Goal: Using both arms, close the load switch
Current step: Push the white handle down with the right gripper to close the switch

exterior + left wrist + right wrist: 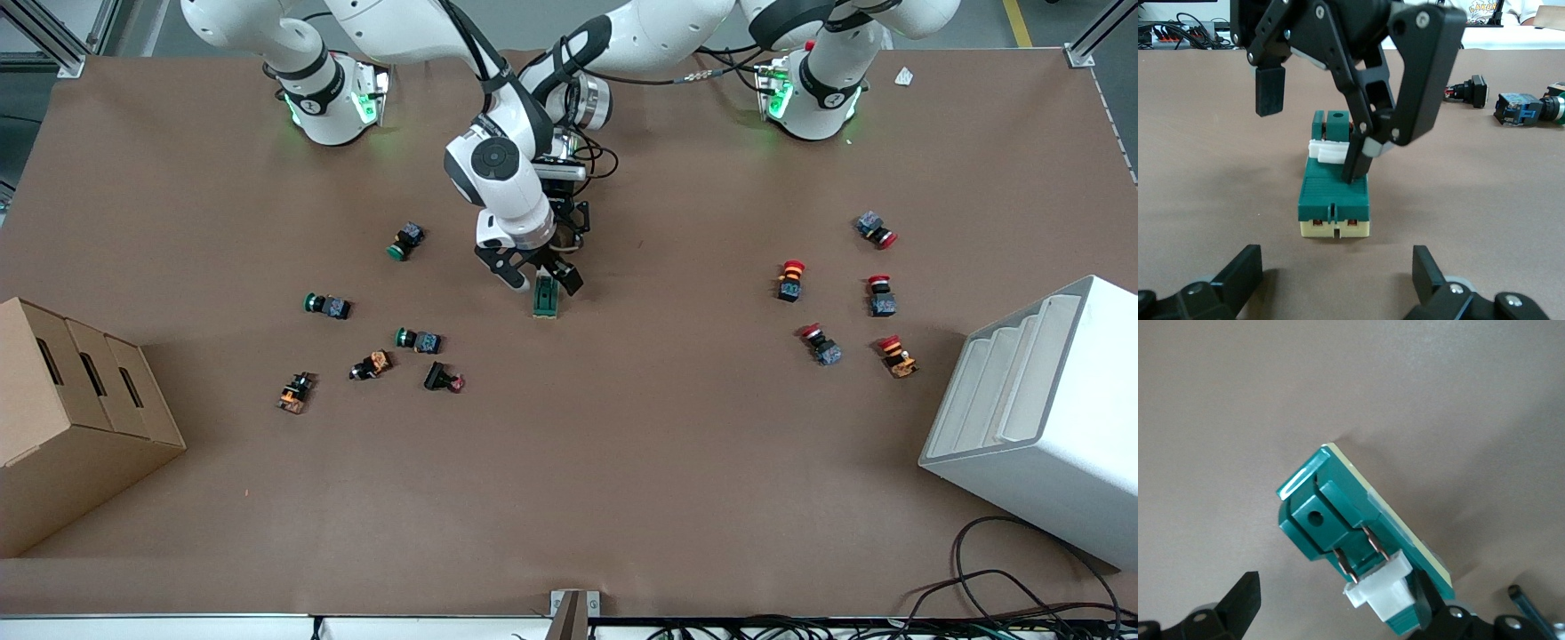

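The right gripper [532, 275], spread, prods the load switch [545, 298] lever while the left gripper [1338, 283] waits spread beside it; unbraced, the switch could skid.

From the front view we look steeply down on the whole table [569, 498], facing the arm bases along the top edge. Our left wrist view sits low, close to the tabletop, looking level across it over the left gripper [1337, 275] at the switch [1335, 197], with the right gripper [1313, 130] above it. Our right wrist view looks down at the switch [1358, 547] from very close. All three views share the switch [546, 299] near the table's middle.
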